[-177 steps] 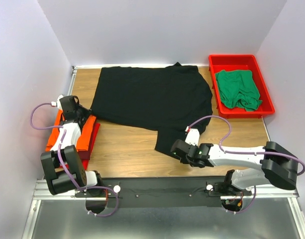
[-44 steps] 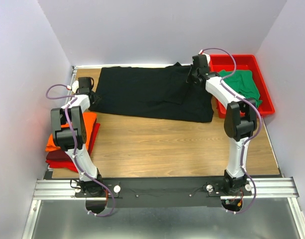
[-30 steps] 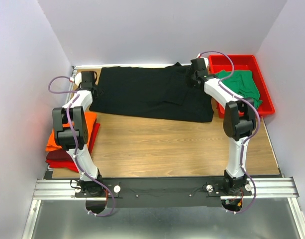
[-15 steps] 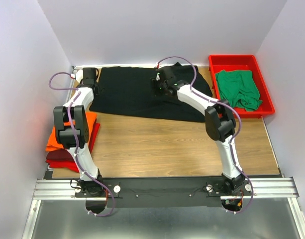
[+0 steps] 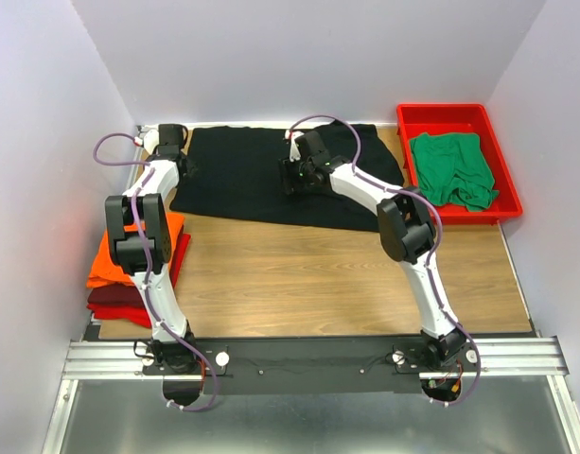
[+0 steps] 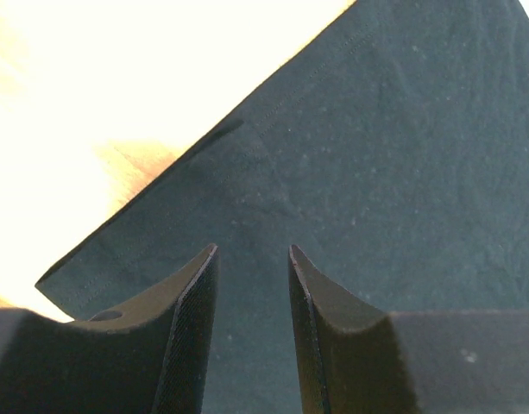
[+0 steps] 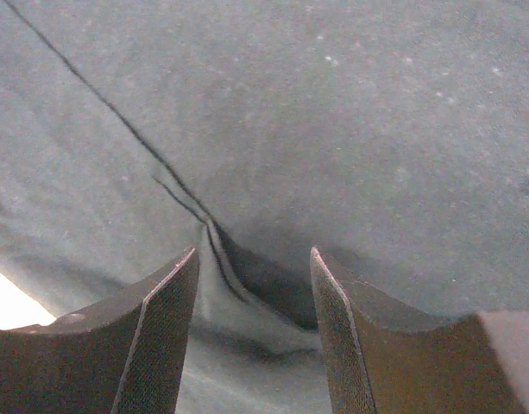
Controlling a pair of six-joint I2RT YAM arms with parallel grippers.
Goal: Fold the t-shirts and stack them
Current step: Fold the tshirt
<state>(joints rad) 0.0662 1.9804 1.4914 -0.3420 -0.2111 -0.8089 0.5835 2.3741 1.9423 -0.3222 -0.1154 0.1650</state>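
Leftward from the far right corner of the black t-shirt [image 5: 237, 170], beside the red tray [image 5: 450, 110], the right pincer [image 5: 291, 178] has swung within the last second and a half to hang over the middle of the cloth, while the left pincer [image 5: 168, 140] has crept a little further to the shirt's far left corner. That black t-shirt lies as a wide band along the far side of the table [image 5: 299, 274], its near edge now straighter than some seconds ago. In the left wrist view the left pincer's jaws stand parted with a narrow gap over flat black cloth just inside the hem, pinching nothing. In the right wrist view the right pincer's jaws are also apart, with a raised crease of the black cloth between them, not clamped. The green t-shirt [image 5: 450, 168] sits crumpled in the tray. The orange t-shirt [image 5: 102, 260] lies atop the dark red t-shirt [image 5: 110, 301] at the table's left edge
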